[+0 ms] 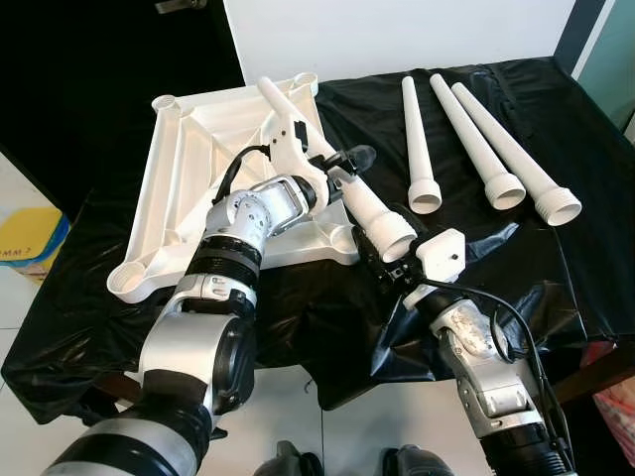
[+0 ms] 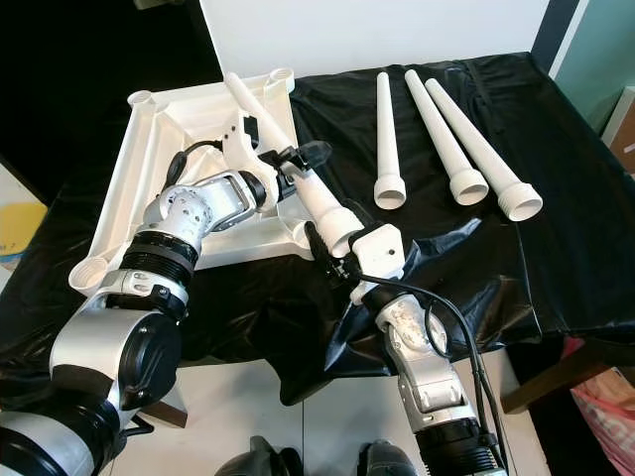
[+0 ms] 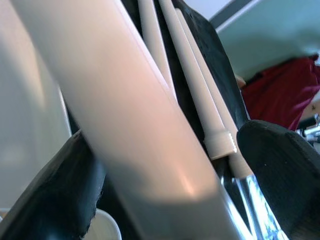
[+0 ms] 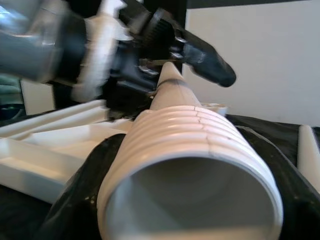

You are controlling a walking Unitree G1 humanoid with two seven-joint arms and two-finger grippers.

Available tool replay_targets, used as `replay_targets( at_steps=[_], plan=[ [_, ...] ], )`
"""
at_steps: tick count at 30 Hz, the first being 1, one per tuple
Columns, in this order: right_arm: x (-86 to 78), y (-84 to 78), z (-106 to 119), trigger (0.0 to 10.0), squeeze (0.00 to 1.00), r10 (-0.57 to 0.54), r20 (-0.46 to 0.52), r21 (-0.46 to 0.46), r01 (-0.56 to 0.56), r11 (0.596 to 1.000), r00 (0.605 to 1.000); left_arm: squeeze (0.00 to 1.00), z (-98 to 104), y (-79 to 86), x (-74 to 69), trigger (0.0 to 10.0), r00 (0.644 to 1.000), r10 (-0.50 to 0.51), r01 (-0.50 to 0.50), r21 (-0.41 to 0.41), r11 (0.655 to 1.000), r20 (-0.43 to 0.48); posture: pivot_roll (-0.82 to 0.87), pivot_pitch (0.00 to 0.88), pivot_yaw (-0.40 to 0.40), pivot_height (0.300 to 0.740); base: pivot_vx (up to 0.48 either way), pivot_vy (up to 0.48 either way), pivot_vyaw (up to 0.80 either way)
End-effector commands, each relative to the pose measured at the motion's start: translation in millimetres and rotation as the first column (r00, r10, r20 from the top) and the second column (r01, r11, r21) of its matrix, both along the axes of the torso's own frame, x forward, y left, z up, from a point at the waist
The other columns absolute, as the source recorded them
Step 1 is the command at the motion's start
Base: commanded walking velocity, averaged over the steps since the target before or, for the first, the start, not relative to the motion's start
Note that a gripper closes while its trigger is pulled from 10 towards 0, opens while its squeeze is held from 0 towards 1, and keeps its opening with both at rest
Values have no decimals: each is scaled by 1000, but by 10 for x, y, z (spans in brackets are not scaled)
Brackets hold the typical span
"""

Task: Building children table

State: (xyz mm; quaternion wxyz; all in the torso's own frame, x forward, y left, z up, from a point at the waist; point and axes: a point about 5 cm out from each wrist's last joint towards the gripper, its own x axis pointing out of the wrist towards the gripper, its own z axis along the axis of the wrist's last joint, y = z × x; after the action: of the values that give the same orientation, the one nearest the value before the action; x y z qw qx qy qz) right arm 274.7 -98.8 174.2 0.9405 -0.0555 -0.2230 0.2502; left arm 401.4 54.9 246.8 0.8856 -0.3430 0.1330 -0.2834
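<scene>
Both tools are at one white table leg (image 1: 369,203) — left tool (image 1: 342,169) open around its mid-shaft, right tool (image 1: 389,260) gripping it, seemingly at its threaded end.

A yellow-and-blue box (image 1: 30,243) at the left edge bears blurred, unreadable print.

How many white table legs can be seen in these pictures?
4. Three legs lie side by side on the black cloth. The fourth leg is held by the right end effector, with the left open around it, over the tabletop.
</scene>
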Motion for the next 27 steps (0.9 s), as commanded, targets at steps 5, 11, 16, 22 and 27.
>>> replay_targets(
  at_steps=[5, 11, 16, 22, 27],
  plan=[
    [-73, 82, -46, 10000, 0, 48, -10, -29, -48, 998, 999, 0, 163, 107, 61, 3882, 996, -22, 31, -97, 995, 92, -280, 52, 102, 740, 0, 0, 0],
    [-78, 86, -51, 10000, 0, 49, -13, -35, -50, 998, 999, 0, 181, 123, 79, 0, 997, -10, 18, -105, 994, 82, -280, 57, 104, 740, 0, 0, 0],
    [-61, 81, -48, 10000, 0, 36, -27, -31, -37, 999, 999, 0, 219, 113, 88, 0, 996, -14, 25, -125, 992, 90, -276, 67, 101, 740, 0, 0, 0],
    [-40, 66, -53, 10000, 1000, 28, -64, -1, -28, 1000, 998, 0, 301, 127, 103, 2471, 993, -3, 20, -143, 990, 121, -271, 80, 97, 740, 0, 0, 0],
    [-4, 41, -37, 10000, 0, 28, -113, 45, -23, 999, 993, 0, 424, 115, 94, 10000, 980, -16, 47, -149, 988, 200, -270, 80, 94, 740, 0, 0, 0]
  ],
)
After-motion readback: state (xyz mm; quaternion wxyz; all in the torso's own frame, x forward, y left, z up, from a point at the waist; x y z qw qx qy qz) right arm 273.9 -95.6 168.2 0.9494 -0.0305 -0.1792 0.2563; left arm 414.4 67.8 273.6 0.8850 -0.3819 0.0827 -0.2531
